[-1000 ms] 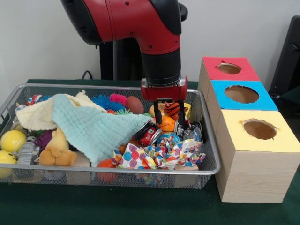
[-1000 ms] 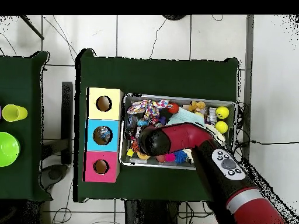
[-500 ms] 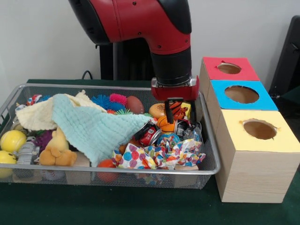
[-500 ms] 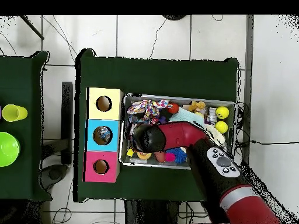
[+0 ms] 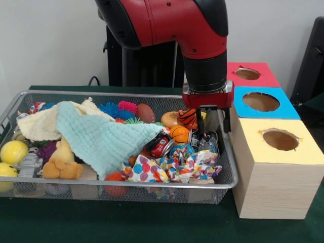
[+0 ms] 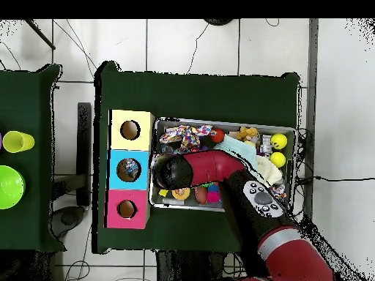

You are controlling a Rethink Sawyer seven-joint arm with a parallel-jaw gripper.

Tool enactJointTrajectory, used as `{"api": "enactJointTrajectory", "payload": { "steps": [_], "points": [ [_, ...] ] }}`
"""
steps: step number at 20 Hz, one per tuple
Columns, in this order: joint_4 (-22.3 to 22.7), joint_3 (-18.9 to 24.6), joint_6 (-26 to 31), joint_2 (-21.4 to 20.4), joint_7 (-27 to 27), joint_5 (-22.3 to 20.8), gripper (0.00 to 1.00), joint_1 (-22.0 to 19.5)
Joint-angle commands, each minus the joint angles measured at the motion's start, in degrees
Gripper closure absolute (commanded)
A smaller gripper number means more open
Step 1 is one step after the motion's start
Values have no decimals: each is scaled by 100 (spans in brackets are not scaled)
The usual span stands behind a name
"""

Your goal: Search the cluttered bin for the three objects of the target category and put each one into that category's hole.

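Observation:
The silver wire-mesh bin [image 5: 101, 93] holds a heap of toys and cloths; it also shows in the overhead view [image 6: 223, 122]. To its right stand three wooden boxes with holes: red top [image 5: 263, 80], blue top [image 5: 289, 110], yellow top [image 5: 253, 147]. My gripper [image 5: 215, 127] hangs open and empty over the bin's right end, at the rim beside the blue box. Just left of it lie a tiger-striped toy [image 5: 188, 116] and a small orange basketball [image 5: 177, 133]. In the overhead view the arm's wrist [image 6: 168, 173] hides the gripper.
In the bin lie a mint and a cream cloth [image 5: 101, 134], a plush duck [image 5: 62, 161], yellow balls [image 5: 13, 152], spiky balls [image 5: 112, 109], a brown football [image 5: 146, 112], a red can [image 5: 162, 146] and spotted crumpled paper [image 5: 167, 168]. A green bowl and a yellow cup [image 6: 10, 183] stand on another table.
The arm has swung from over the toys in the bin's right part to the bin's right rim, towards the boxes, and risen a little. The gripper stays open and empty.

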Motion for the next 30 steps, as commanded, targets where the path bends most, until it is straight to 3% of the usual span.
{"api": "enactJointTrajectory", "payload": {
  "steps": [1,7,12,18,30],
  "points": [
    [-580,-857,-481,112,1123,96,0,346],
    [-508,-1320,-674,82,1378,348,0,470],
    [-278,-1477,-803,-63,1294,543,0,546],
    [-380,-1695,-956,53,1232,753,0,713],
    [-414,-1780,-893,51,891,1136,0,768]
  ]
}}
